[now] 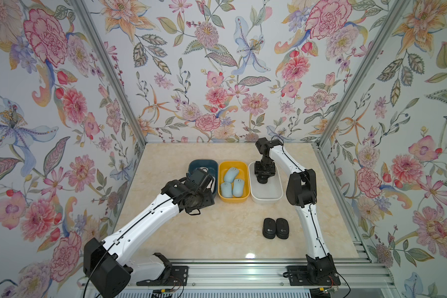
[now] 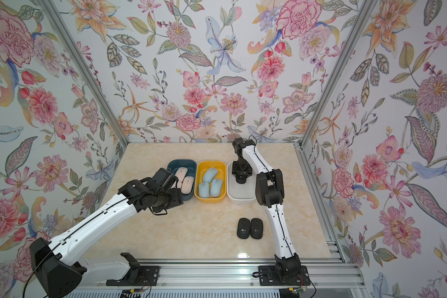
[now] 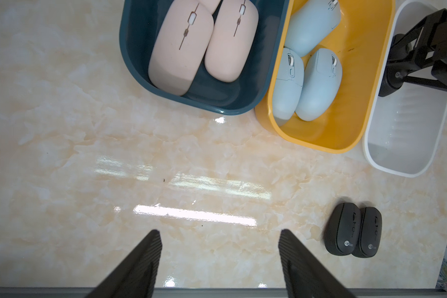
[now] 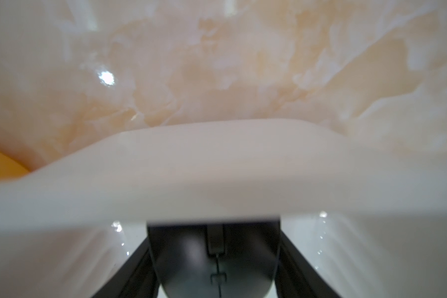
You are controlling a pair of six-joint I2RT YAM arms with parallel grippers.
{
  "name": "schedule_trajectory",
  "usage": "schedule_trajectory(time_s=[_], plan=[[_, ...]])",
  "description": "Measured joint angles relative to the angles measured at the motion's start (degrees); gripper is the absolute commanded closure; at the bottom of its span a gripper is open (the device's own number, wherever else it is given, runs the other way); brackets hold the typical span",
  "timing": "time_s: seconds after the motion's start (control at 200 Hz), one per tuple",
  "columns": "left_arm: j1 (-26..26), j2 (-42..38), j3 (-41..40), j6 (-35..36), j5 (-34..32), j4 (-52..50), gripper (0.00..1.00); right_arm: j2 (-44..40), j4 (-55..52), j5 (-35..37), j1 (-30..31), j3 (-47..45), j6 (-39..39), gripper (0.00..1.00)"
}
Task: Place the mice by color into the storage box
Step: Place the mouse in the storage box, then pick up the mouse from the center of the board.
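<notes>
The storage box is three bins in a row. Pink mice (image 2: 181, 174) lie in the dark blue bin (image 1: 203, 162). Three light blue mice (image 1: 231, 175) lie in the yellow bin (image 1: 234, 200). My right gripper (image 1: 263, 179) reaches down into the white bin (image 1: 266, 200), shut on a black mouse (image 4: 213, 258) by its sides. Two more black mice (image 1: 269, 228) lie side by side on the table in front of the white bin. My left gripper (image 3: 220, 245) hangs open and empty over bare table in front of the blue bin; the top views hide its fingers under the wrist.
The beige marble table (image 1: 217, 232) ends in an aluminium rail (image 1: 243, 268) at the front, where both arm bases are mounted. Floral walls close in the back and both sides. The right arm's upper arm passes just right of the two black mice.
</notes>
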Motion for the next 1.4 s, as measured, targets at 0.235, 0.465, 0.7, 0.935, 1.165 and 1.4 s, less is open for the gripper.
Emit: schedule_trajectory(time_s=[0.235, 0.465, 0.7, 0.935, 1.165, 1.4], plan=[[0.15, -0.48, 0.13, 0.35, 0.59, -0.52, 0.23, 0.00, 0.00, 0.00, 0.02, 0.04, -0.04, 0.25], [0.15, -0.55, 0.20, 0.46, 0.76, -0.63, 0.22, -0.13, -0.04, 0.24, 0.15, 0.13, -0.42, 0.25], [0.15, -0.50, 3.39, 2.56, 0.74, -1.03, 0.22, -7.89, 0.26, 0.87, 0.81, -2.40, -0.46, 0.24], [0.15, 3.13, 7.80, 5.88, 0.87, -0.98, 0.22, -33.05, 5.01, 1.51, 1.68, -17.05, -0.39, 0.24], [0.22, 5.16, 8.11, 8.11, 1.05, -1.03, 0.22, -51.19, 8.09, 4.04, 1.84, -36.50, 0.04, 0.23], [0.22, 5.46, 8.11, 9.60, 1.66, -1.01, 0.23, -66.45, 9.35, 7.08, 2.43, -59.39, 2.29, 0.22]])
